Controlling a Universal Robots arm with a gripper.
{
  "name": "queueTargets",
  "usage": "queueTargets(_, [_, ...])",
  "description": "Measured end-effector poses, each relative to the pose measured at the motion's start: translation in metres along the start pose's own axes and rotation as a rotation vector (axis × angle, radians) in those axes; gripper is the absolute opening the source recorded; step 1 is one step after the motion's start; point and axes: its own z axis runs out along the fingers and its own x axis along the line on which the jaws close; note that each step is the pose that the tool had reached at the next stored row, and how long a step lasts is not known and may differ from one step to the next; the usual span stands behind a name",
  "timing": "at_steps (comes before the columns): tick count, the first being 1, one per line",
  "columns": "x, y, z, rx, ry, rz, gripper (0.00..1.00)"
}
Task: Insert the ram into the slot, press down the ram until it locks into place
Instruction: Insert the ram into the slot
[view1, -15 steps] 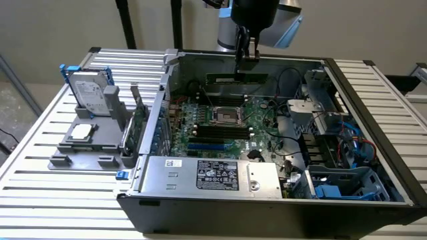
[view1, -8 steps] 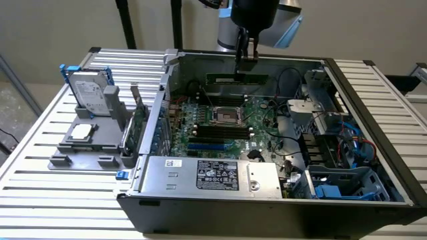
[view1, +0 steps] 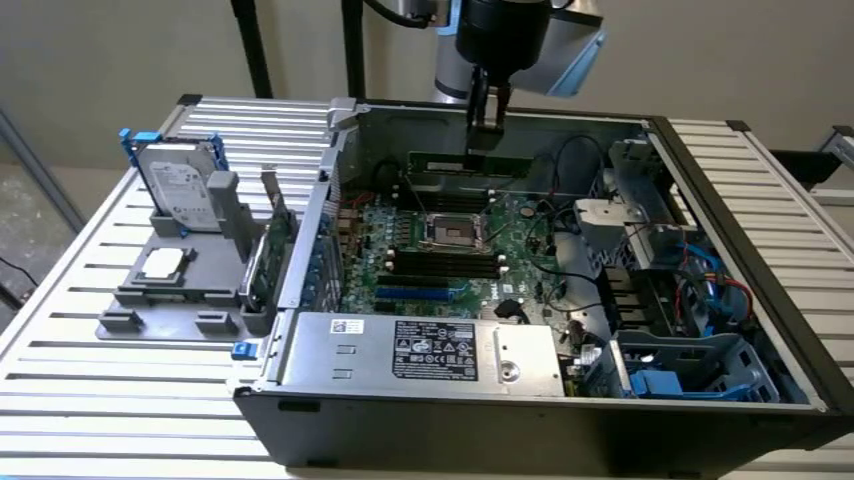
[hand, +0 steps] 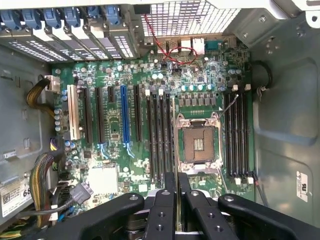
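Observation:
The ram, a long thin green stick, hangs level inside the open computer case, over the far part of the motherboard. My gripper comes down from above and is shut on the ram's top edge. In the wrist view the two black fingers stand close together over the board, and the ram between them is seen edge-on and mostly hidden. Black memory slots lie in parallel rows on both sides of the processor socket: one bank on one side, another on the other. All look bare.
A shorter blue slot lies among the black expansion slots. The silver power supply fills the case's near side, with drive cages and cables at the exterior view's right. Outside the case stand a hard drive and an upright green card.

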Motion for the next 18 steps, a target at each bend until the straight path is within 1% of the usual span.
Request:
queueTargets(7, [0.006, 0.0029, 0.0118, 0.0, 0.0012, 0.001, 0.14])
queueTargets(18, [0.009, 0.0083, 0.0318, -0.0001, 0.0013, 0.001, 0.14])
